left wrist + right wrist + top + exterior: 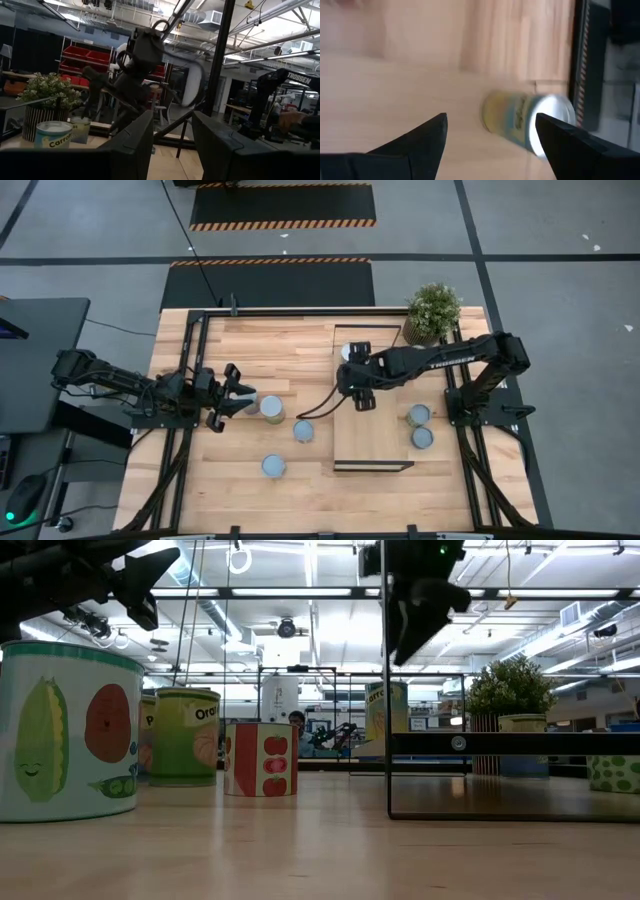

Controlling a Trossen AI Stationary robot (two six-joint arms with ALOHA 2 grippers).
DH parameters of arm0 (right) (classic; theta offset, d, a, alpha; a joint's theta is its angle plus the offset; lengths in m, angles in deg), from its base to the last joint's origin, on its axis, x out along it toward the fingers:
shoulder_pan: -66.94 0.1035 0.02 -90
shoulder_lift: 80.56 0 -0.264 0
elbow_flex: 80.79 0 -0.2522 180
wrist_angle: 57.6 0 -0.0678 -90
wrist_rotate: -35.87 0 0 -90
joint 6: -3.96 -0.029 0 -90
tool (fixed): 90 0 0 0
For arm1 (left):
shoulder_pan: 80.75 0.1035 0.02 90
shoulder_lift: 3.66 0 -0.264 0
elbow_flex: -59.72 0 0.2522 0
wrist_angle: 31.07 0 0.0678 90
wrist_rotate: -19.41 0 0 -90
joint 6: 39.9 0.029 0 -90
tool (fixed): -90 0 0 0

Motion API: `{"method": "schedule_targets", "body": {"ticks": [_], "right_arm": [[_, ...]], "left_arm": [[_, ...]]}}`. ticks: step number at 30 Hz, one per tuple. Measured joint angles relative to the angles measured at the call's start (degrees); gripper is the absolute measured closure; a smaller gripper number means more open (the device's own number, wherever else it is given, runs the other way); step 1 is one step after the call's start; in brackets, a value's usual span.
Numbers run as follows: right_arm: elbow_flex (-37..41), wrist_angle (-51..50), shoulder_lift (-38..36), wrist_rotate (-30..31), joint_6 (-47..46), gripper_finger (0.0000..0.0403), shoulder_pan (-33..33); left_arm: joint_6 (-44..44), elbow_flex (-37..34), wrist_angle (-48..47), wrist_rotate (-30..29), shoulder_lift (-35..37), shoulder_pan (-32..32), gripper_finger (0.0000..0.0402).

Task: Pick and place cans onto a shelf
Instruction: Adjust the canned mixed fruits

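Near the bottom of the high view, one can (273, 467) stands alone on the tabletop (300, 480). A little higher, a second can (304, 430) stands near the middle. Higher and to the left is a third can (271, 406). Our left tool (243, 392) is just to the left of this one, almost touching it. Its fingers are partly open and hold nothing, as the left wrist view shows. So we think the left arm is the nearer one for this can, and the can lies to the right of the tool. The can stands upright, round top up.

To the right, the shelf (372, 442) runs from the lower middle up toward the top. Two cans (420, 426) stand just past its right edge.

Farther up, our right tool (358, 358) hangs over the top end of the shelf. Its fingers are wide. The right wrist view shows a can (527, 122) between them but not touching. Its round top points toward the right of that view. We cannot tell if it is on the shelf yet. The plant (433, 310) sits at the upper right.
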Motion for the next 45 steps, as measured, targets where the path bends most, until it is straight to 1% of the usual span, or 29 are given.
{"method": "schedule_targets", "body": {"ticks": [4,8,9,11,13,15,19,21,24,29,35,39,45], "right_arm": [[0.0,5.8,-0.6,-9.4,-1.7,0.0093,-1.3],[0.0,8.1,-1.8,-12.8,-1.7,0.0093,-2.5],[0.0,9.1,-2.5,-14.6,-1.6,0.0093,-2.8],[0.0,11.3,-4.3,-18.8,-1.7,0.0093,-3.6],[0.0,12.6,-6.3,-20.0,-2.5,0.0093,-4.2],[0.0,11.1,-7.9,-17.8,-2.6,0.0093,-4.5],[0.0,5.2,-9.6,-7.9,-2.5,0.0093,-4.6],[0.0,1.9,-9.6,-5.5,-3.6,0.0093,-4.1],[0.0,-2.2,-8.5,-3.7,-6.2,0.0093,-2.7],[0.0,-5.4,-5.1,-0.8,-8.0,0.0093,-0.7],[-0.1,-6.3,-3.4,0.0,-7.4,0.0093,-1.0],[-0.6,-5.7,-2.8,2.6,-5.5,0.0093,-1.2],[-0.7,-3.6,-2.6,2.6,-4.1,0.0093,-1.3]], "left_arm": [[2.2,0.0,1.8,0.5,0.0,0.0,0.026],[2.7,0.0,1.9,0.7,0.0,0.0,0.026],[2.7,0.0,1.9,0.9,0.0,0.0,0.026],[2.7,0.0,2.1,2.3,0.0,0.0,0.026],[2.9,0.0,2.3,3.6,0.0,0.0,0.026],[2.9,0.0,2.5,3.7,0.0,0.0,0.026],[2.4,0.0,2.3,3.7,0.0,0.0,0.026],[2.2,0.0,2.2,3.7,0.0,0.0,0.026],[2.3,0.0,2.3,3.7,0.0,0.0,0.026],[6.7,0.0,5.3,3.7,0.0,0.0,0.026],[8.3,0.0,6.2,3.7,0.0,0.0,0.026],[9.1,0.0,6.3,3.3,0.0,0.0,0.026],[10.4,0.0,6.2,3.0,0.0,0.0,0.026]]}}
